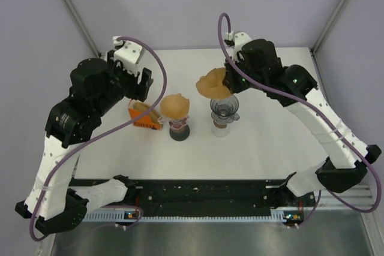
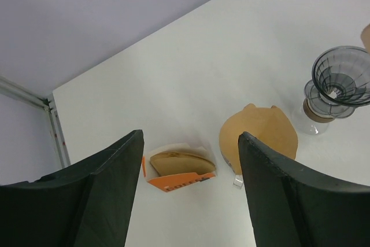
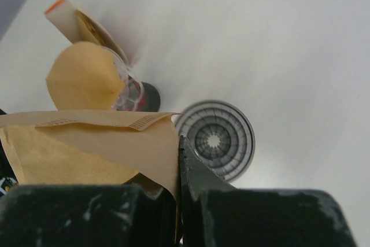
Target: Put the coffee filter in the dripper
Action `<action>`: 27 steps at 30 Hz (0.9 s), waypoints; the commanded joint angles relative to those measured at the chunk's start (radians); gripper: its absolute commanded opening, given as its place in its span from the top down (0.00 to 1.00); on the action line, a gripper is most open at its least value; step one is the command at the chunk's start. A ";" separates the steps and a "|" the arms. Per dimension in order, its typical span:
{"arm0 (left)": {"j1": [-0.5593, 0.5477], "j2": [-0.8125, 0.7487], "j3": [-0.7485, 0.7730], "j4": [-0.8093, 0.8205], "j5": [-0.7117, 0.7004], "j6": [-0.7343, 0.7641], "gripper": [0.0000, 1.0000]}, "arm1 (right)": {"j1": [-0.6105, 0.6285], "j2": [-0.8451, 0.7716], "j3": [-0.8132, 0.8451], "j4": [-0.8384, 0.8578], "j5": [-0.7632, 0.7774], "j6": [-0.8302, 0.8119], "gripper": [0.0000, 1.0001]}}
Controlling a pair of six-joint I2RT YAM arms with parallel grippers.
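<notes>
Brown coffee filter [image 3: 87, 143] clamped in right gripper [image 3: 180, 143] above grey dripper [image 3: 215, 140], left gripper [image 2: 191, 137] spread wide over orange filter box [image 2: 180, 181], box lettering illegible.

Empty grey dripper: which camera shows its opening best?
Right wrist: it looks nearly straight down into the dripper, ribs and centre hole clear. Left wrist shows it obliquely near the frame edge; top external shows it small, from above.

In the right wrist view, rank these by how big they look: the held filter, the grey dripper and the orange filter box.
Largest: held filter, though nearness to the camera inflates it.
Middle: grey dripper.
Smallest: orange filter box, far off and partly behind the other filter.
</notes>
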 commanded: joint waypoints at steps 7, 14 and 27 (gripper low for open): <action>0.017 0.000 -0.068 0.022 -0.002 -0.043 0.28 | -0.120 0.046 -0.131 -0.160 -0.096 -0.063 1.00; 0.018 -0.011 -0.085 0.022 0.003 -0.040 0.28 | -0.152 0.095 -0.145 -0.142 -0.159 -0.077 0.92; 0.022 -0.008 -0.080 0.019 0.010 -0.037 0.29 | -0.152 0.100 -0.150 -0.145 -0.116 -0.094 0.62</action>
